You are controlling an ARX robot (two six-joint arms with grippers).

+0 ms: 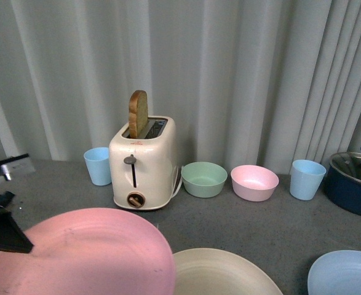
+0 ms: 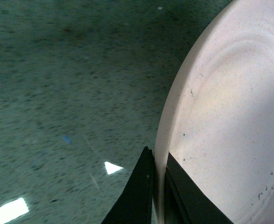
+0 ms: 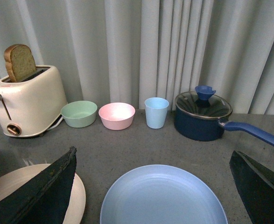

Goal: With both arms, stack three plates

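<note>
The pink plate (image 1: 88,255) hangs at the front left, above the table, its right edge overlapping the cream plate (image 1: 223,273). My left gripper (image 1: 11,239) is shut on the pink plate's left rim; in the left wrist view the rim of the pink plate (image 2: 230,116) is pinched between the black fingers (image 2: 141,191). The light blue plate (image 1: 346,273) lies flat at the front right. In the right wrist view the light blue plate (image 3: 162,198) lies between the wide-open fingers of my right gripper (image 3: 155,191), with the cream plate (image 3: 80,198) beside it.
A cream toaster (image 1: 143,163) with a slice of bread stands at the back. Along the curtain are a blue cup (image 1: 98,166), a green bowl (image 1: 203,179), a pink bowl (image 1: 254,182), another blue cup (image 1: 307,179) and a dark blue pot (image 1: 355,181) with a long handle (image 3: 256,132).
</note>
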